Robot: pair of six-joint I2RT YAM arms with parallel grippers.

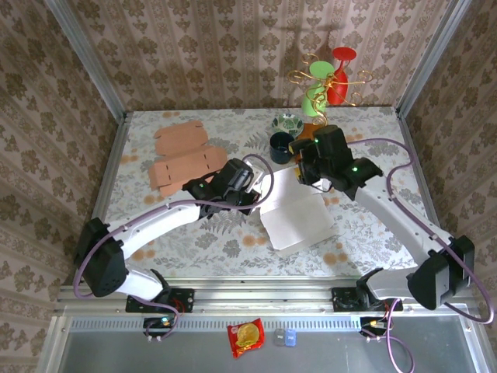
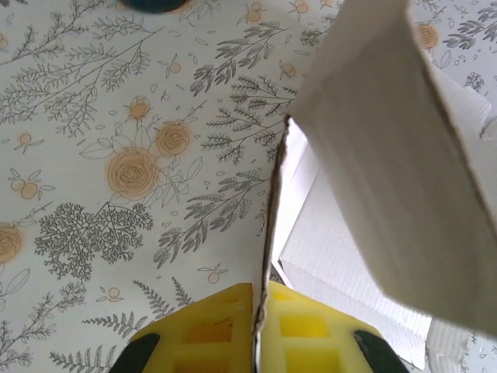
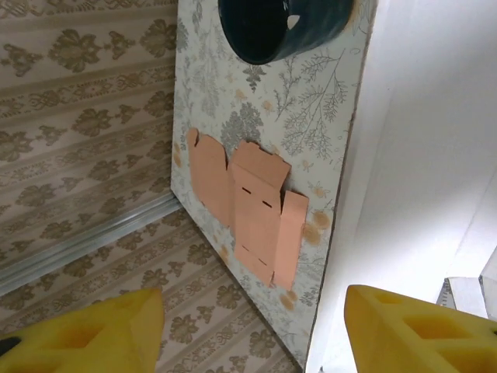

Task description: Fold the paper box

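The white paper box (image 1: 299,217) lies partly unfolded mid-table, with one panel raised. My left gripper (image 1: 252,190) is at its left edge. In the left wrist view that gripper (image 2: 260,289) is shut on a thin upright flap (image 2: 272,225), pinched between the yellow fingers, and a large white panel (image 2: 388,155) leans overhead to the right. My right gripper (image 1: 311,175) hovers at the box's far end. In the right wrist view it (image 3: 252,303) stands open, and a white panel (image 3: 419,155) rises beside its right finger (image 3: 411,326) without being gripped.
Flat brown cardboard blanks (image 1: 182,159) (image 3: 252,202) lie at the back left. A dark blue cup (image 1: 281,146) (image 3: 279,27) and a patterned bowl (image 1: 288,123) stand just behind the grippers. A wire ornament with red and green glasses (image 1: 330,78) stands at the back wall.
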